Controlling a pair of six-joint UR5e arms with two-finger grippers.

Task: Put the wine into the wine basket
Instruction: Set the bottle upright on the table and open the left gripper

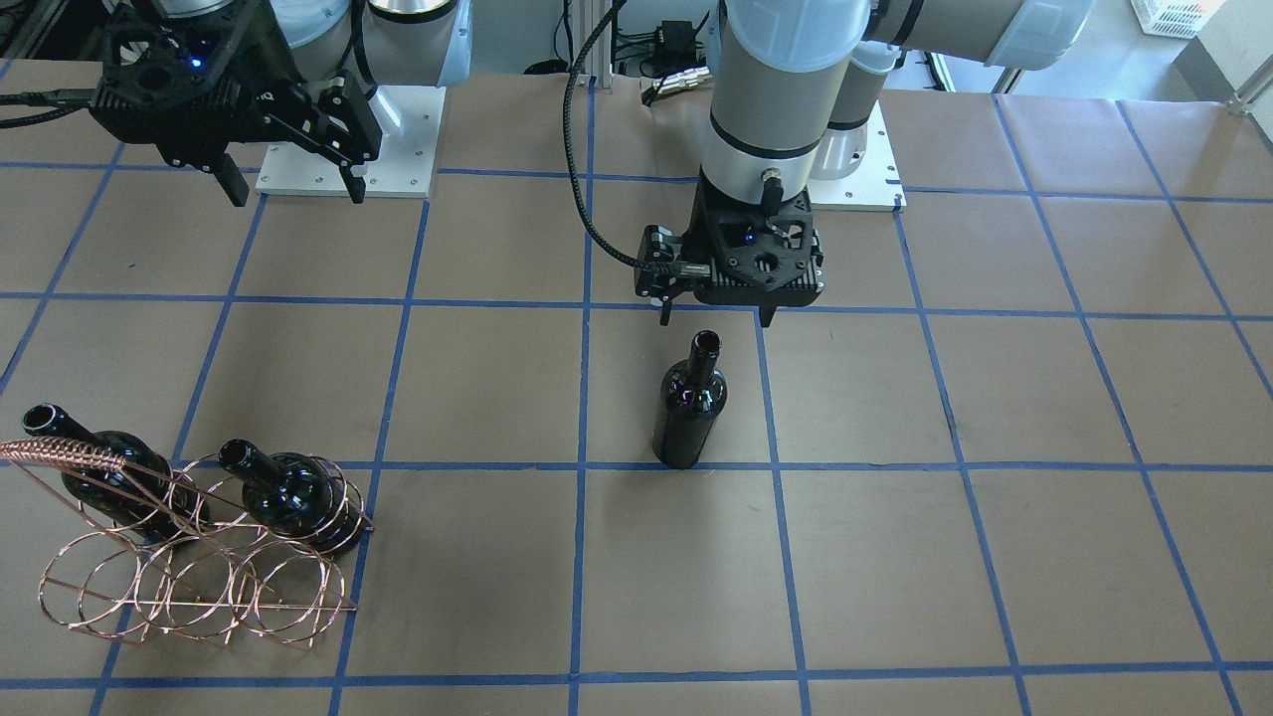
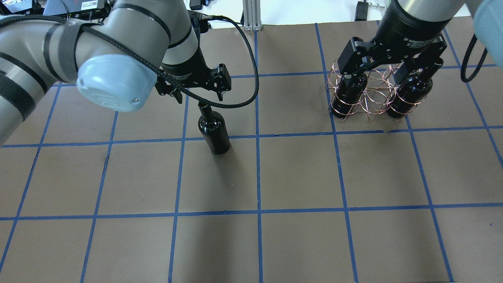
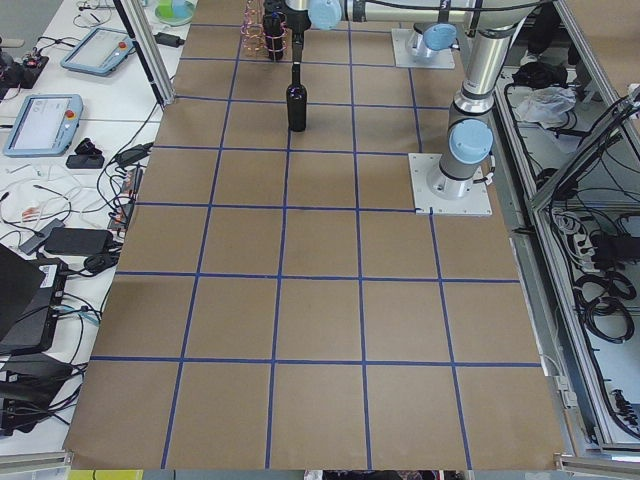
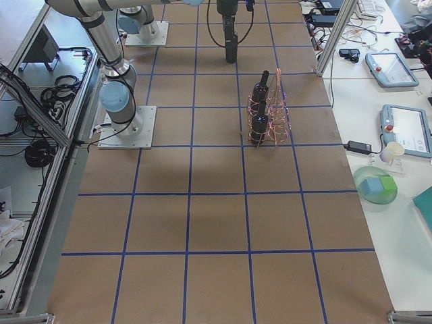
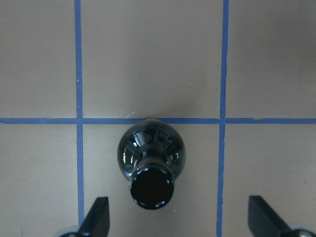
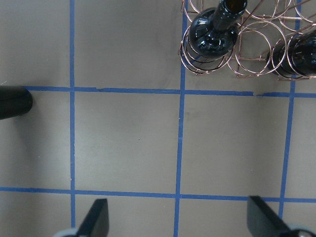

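Note:
A near-black wine bottle (image 1: 689, 408) stands upright on the brown table, apart from the basket; it also shows in the overhead view (image 2: 214, 131) and the left wrist view (image 5: 151, 158). My left gripper (image 1: 715, 318) is open just above its neck, one finger on each side of the mouth, not touching it (image 5: 177, 199). The copper wire wine basket (image 1: 199, 567) holds two identical bottles (image 2: 347, 94) (image 2: 408, 92) in its outer rings; the middle ring holds none. My right gripper (image 2: 387, 72) is open and empty, high above the table, on my side of the basket.
The table is brown paper with a grid of blue tape lines (image 1: 582, 398). The arms' white base plates (image 1: 348, 144) lie at the robot's side. Benches with tablets and cables run along the table's far side in the side views.

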